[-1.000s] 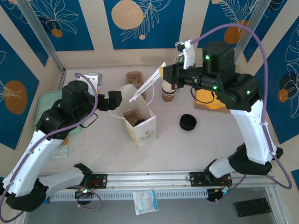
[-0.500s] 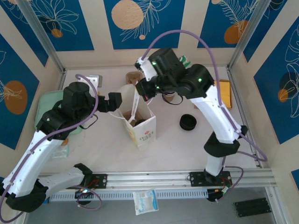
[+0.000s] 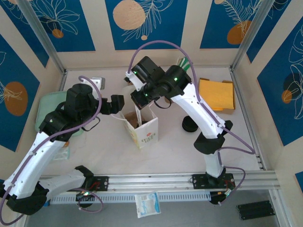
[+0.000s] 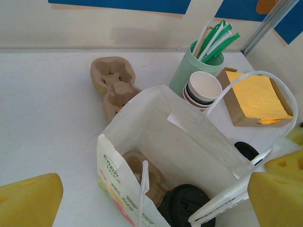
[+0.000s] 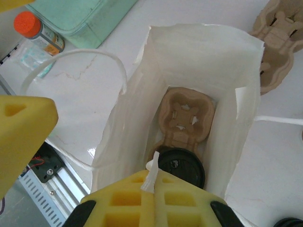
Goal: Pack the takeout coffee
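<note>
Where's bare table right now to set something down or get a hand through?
Free: the table strip between the paper bag and the near rail, and the back patch beside the cup carrier. Crowded: back right, where straw holder, cup stack and napkin box sit bunched. The left gripper and right gripper hang at the bag mouth.

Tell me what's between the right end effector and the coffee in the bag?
A thin white straw, held in the right gripper and hanging down into the bag; the right wrist view shows it.

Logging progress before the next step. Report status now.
Left gripper open at bag rim. Right gripper above bag, holding straw. Takeout coffee inside bag with carrier. Straw hanging down into bag.
</note>
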`<state>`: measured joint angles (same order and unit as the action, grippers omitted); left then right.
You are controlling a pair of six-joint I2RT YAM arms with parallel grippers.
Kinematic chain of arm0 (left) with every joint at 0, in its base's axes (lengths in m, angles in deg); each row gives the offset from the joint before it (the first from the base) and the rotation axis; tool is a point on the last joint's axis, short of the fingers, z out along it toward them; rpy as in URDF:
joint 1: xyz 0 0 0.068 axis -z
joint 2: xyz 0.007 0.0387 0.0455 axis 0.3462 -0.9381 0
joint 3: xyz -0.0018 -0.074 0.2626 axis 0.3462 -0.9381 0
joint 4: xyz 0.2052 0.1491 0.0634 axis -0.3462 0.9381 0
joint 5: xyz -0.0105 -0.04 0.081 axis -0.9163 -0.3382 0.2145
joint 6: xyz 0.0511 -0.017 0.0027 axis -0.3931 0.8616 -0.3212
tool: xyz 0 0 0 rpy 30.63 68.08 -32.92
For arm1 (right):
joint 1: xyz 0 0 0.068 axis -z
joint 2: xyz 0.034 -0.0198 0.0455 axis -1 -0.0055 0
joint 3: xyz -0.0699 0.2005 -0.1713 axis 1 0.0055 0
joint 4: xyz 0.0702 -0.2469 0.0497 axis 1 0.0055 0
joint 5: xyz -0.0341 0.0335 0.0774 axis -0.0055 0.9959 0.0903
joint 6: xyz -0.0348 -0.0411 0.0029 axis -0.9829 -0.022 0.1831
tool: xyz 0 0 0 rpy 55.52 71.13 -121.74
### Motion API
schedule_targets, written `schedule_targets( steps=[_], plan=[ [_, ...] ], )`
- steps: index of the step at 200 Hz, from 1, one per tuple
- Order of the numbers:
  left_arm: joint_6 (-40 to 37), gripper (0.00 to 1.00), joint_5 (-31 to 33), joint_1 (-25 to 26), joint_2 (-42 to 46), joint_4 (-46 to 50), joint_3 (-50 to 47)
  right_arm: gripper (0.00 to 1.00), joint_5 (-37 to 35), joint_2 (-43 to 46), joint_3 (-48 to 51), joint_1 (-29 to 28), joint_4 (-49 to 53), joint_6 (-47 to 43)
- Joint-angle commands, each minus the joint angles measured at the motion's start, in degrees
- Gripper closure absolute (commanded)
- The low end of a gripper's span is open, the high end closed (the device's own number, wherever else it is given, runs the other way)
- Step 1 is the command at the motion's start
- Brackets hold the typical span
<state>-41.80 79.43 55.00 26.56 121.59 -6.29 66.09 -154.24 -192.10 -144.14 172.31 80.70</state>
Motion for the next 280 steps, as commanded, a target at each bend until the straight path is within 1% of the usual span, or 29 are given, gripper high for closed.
schedule_targets(
  steps=[1, 56, 72, 86, 103, 126, 135, 141, 177, 219, 251, 280],
  plan=[
    [0.1, 0.01, -0.7, 0.1, 0.4, -1.4, -0.2, 1.00, 1.4, -2.0, 0.6, -0.9, -0.5, -1.0],
    [0.0, 0.01, -0.5, 0.1, 0.7, -1.5, -0.4, 1.00, 2.6, -5.9, 1.2, -1.0, -2.1, -0.7],
    [0.0, 0.01, -0.4, 0.1, 0.9, -1.5, -0.4, 0.97, 2.9, -6.8, 2.0, -0.7, -3.0, -0.7],
    [0.1, 0.00, -0.4, 0.1, 1.1, -1.6, -0.5, 0.90, 3.2, -7.5, 1.9, -0.2, -3.1, -0.4],
    [0.2, 0.01, -0.3, 0.1, 1.3, -1.8, -0.7, 0.75, 3.3, -7.9, 1.8, 0.4, -3.4, -0.1],
    [0.2, 0.01, -0.4, 0.0, 1.4, -2.0, -0.6, 0.60, 3.6, -7.8, 0.7, 0.9, -3.3, 0.1],
    [0.1, 0.00, -0.5, 0.0, 1.3, -2.1, -0.6, 0.55, 3.6, -7.8, 0.2, 1.0, -3.2, 0.1],
    [0.1, 0.01, -0.5, 0.0, 1.2, -2.1, -0.5, 0.54, 3.6, -7.8, -0.2, 1.0, -3.1, 0.2],
    [-0.1, 0.01, -0.6, 0.0, 1.0, -2.4, -0.3, 0.52, 3.7, -7.1, -1.2, 1.5, -3.1, 0.8],
    [-0.2, 0.01, -0.6, 0.0, 0.8, -2.2, 0.0, 0.53, 3.7, -6.2, -1.1, 2.1, -3.7, 1.2],
    [-0.2, 0.01, -0.5, 0.0, 0.9, -2.1, 0.2, 0.53, 3.7, -6.0, 0.1, 2.5, -5.8, 1.8],
    [0.0, 0.01, -0.7, 0.0, 0.8, -2.2, 0.3, 0.52, 4.6, -5.6, 2.3, 3.6, -9.8, 2.6]
  ],
)
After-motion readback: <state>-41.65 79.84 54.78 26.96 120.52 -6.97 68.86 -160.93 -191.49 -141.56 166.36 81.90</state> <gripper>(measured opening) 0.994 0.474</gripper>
